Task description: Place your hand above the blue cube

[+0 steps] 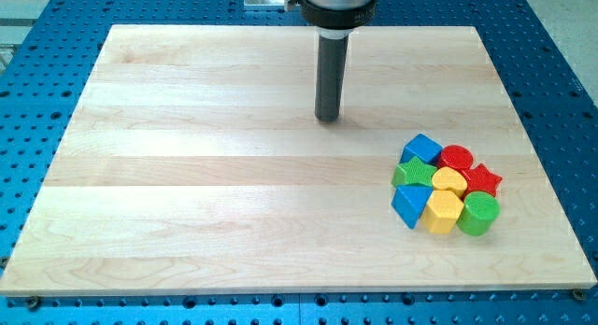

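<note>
The blue cube [422, 148] sits at the top left of a tight cluster of blocks at the view's right. My tip [327, 119] rests on the wooden board [187, 176], up and to the left of the cube, well apart from it. The cluster also holds a red cylinder [456, 158], a red star [482, 180], a green star [412, 172], a yellow rounded block [448, 181], a blue wedge-like block [408, 204], a yellow hexagonal block [442, 211] and a green cylinder [478, 214].
The board lies on a blue perforated table [551, 45]. The arm's dark mount [336, 3] hangs over the board's top edge.
</note>
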Controlling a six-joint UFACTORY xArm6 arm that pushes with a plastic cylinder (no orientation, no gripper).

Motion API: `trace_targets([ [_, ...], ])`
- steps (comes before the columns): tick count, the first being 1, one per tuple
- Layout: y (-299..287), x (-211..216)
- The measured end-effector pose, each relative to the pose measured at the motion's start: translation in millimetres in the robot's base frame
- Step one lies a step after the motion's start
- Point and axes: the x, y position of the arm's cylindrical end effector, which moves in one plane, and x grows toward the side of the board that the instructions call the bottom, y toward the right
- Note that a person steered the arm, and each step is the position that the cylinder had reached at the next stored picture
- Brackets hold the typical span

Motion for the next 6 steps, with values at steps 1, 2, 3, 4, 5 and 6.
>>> trace_targets([
  [1,-2,0],
  [2,-2,0],
  [3,-1,-1],
  [4,0,0],
  [5,5,-6],
  [6,39,-8],
])
